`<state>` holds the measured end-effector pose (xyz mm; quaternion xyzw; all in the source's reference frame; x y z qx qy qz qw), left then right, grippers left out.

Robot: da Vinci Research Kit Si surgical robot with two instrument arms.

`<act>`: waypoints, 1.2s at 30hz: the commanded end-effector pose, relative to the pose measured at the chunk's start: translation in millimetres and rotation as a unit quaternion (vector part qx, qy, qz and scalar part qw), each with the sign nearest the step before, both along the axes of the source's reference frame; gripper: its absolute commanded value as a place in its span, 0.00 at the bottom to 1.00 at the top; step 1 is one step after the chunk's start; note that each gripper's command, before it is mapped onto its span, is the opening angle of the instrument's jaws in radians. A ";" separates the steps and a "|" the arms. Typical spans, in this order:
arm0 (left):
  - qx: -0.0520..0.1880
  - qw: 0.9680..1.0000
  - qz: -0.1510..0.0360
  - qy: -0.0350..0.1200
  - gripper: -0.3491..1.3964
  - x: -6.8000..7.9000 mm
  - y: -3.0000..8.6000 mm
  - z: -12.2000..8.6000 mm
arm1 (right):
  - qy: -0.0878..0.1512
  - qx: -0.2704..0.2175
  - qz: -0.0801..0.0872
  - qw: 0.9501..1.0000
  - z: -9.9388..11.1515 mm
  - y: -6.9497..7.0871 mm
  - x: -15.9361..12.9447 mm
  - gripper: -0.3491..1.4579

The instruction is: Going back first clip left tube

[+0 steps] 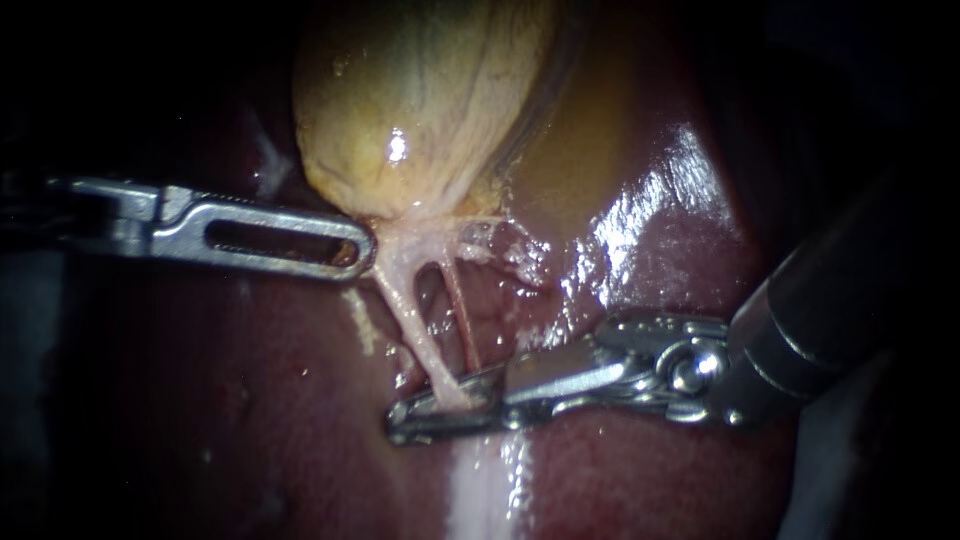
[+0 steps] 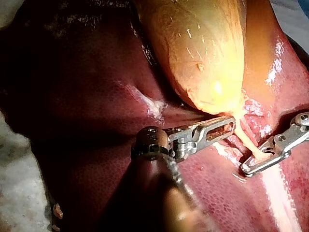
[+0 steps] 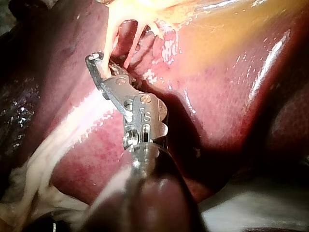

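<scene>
1. The gallbladder is yellow and swollen and lies on the dark red, wet liver. Everything else here is easiest to place from it.
2. The left instrument reaches in flat, and its slotted tip meets the gallbladder's narrow end. Its jaws lie together on the pale tissue there and pinch it, and thin strands fan out from that spot.
3. Two tubes run from the gallbladder's narrow end across the liver. The left tube is pale, thick and drawn straight. A thin reddish tube lies just beside it, with a small window of liver showing between them.
4. The right instrument sits at the far end of the left tube, well away from the gallbladder. Its jaws stand slightly apart with a narrow dark gap between them, and the left tube passes down into that gap. The right wrist view shows the same, with the pale tube entering between the two jaws ahead of the hinge.
5. The jaws cover that stretch of the tube, so I cannot tell whether a clip sits on it.
6. The reddish tube ends just beside the right instrument's jaws, on their gallbladder side, and is not between them.
7. A pale streak runs along the liver beyond the right instrument, on the side away from the gallbladder.
</scene>
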<state>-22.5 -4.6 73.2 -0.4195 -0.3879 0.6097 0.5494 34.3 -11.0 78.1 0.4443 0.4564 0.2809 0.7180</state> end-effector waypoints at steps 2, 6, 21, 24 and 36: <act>0.000 1.000 0.000 -0.001 0.00 0.0 0.0 0.1 | 0.000 0.000 0.000 1.000 0.0 0.0 0.0 0.00; 0.000 1.000 0.000 -0.001 0.00 0.0 0.0 0.1 | 0.000 0.000 0.000 1.000 0.0 0.0 0.0 0.00; 0.000 1.000 0.000 0.000 0.00 0.0 0.0 0.1 | 0.011 -0.028 -0.001 1.000 0.1 0.1 0.4 0.21; 0.000 1.000 0.000 0.000 0.00 0.0 0.0 0.1 | 0.035 -0.063 -0.001 0.997 0.1 0.3 1.4 0.43; 0.000 1.000 0.000 0.000 0.00 -0.1 -0.2 -0.1 | 0.039 -0.139 0.016 0.989 -0.1 1.1 2.1 0.47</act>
